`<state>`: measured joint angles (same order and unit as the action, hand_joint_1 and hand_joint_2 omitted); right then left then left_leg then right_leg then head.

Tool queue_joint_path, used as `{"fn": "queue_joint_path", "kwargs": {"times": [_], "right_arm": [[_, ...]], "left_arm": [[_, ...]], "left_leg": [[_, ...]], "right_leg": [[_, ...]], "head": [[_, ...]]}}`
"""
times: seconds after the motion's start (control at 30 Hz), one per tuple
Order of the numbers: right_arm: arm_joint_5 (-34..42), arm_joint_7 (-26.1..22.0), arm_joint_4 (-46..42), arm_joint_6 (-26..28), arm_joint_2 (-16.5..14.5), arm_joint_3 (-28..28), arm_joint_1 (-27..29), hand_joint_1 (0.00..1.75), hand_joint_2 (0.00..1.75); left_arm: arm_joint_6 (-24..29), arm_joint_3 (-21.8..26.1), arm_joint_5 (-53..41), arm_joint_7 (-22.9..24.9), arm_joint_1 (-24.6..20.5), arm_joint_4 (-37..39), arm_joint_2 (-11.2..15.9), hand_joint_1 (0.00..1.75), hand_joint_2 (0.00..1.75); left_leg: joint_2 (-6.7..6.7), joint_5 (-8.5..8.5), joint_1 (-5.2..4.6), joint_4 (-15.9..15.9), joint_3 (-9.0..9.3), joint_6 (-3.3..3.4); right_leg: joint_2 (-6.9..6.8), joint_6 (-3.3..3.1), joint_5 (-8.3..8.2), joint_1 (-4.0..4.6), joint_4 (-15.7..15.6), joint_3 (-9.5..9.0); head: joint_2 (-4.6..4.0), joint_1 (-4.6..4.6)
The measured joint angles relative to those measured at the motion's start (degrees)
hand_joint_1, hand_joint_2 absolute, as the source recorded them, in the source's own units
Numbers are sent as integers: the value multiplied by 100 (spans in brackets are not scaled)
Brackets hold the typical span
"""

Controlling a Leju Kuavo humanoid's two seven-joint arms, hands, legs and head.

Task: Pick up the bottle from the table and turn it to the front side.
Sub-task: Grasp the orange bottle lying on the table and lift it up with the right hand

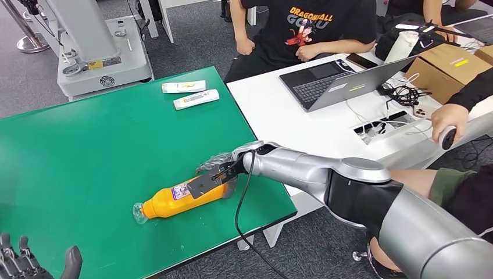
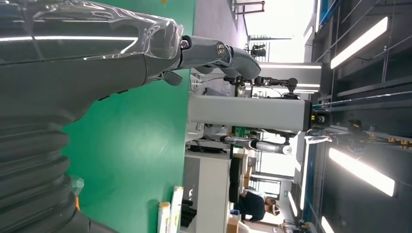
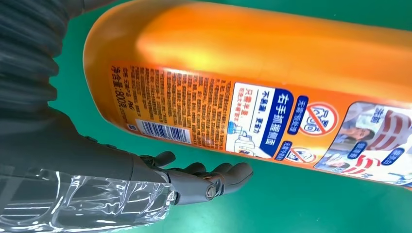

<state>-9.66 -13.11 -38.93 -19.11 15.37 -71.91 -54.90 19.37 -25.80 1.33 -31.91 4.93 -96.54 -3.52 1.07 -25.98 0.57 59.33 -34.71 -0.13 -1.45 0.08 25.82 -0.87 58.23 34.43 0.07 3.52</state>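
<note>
The orange plastic bottle with a clear cap [image 1: 174, 200] is lying on its side near the front edge of the green table [image 1: 93, 151], its long axis running from the cap on the robot's left toward the base on its right. The right hand [image 1: 218, 174] is reaching over the base end; it is not gripping yet. The left hand [image 1: 26, 261] is waiting well apart, fingers spread and empty.
</note>
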Motion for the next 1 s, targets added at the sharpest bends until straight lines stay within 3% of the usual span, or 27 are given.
{"fn": "queue_joint_path", "kwargs": {"times": [0.3, 0.33, 0.47, 0.5, 1.0], "right_arm": [[0, -7, 33, 38, 0, 13, 23, 0, 175], [0, -16, 34, 44, 0, 15, 27, 9, 175], [-33, -114, 43, 91, 0, 40, 61, 161, 175], [-47, -140, 46, 106, 0, 48, 75, 171, 175], [-101, -362, 70, 179, 0, 248, 211, 175, 175]], "left_arm": [[1, 3, 0, 0, 2, 0, 0, 0, 175], [4, 3, 0, 0, 4, 1, 0, 0, 175], [26, 3, 0, 0, 27, 2, 0, 0, 175], [32, 3, 0, 0, 31, 2, 0, 0, 175], [52, 8, -1, -2, 64, 2, -2, 0, 175]], "left_leg": [[0, 0, 0, 0, 0, 0], [0, 0, 0, 0, 0, 0], [0, 0, 0, 0, 0, 0], [0, 0, 0, 0, 0, 0], [0, 0, 0, 0, 0, 0]], "right_leg": [[0, 0, 0, 0, 0, 0], [0, 0, 0, 0, 0, 0], [0, 0, 0, 0, 0, 0], [0, 0, 0, 0, 0, 0], [0, 0, 0, 0, 0, 0]], "head": [[0, 1], [0, 1], [0, 1], [0, 1], [0, 0]]}}
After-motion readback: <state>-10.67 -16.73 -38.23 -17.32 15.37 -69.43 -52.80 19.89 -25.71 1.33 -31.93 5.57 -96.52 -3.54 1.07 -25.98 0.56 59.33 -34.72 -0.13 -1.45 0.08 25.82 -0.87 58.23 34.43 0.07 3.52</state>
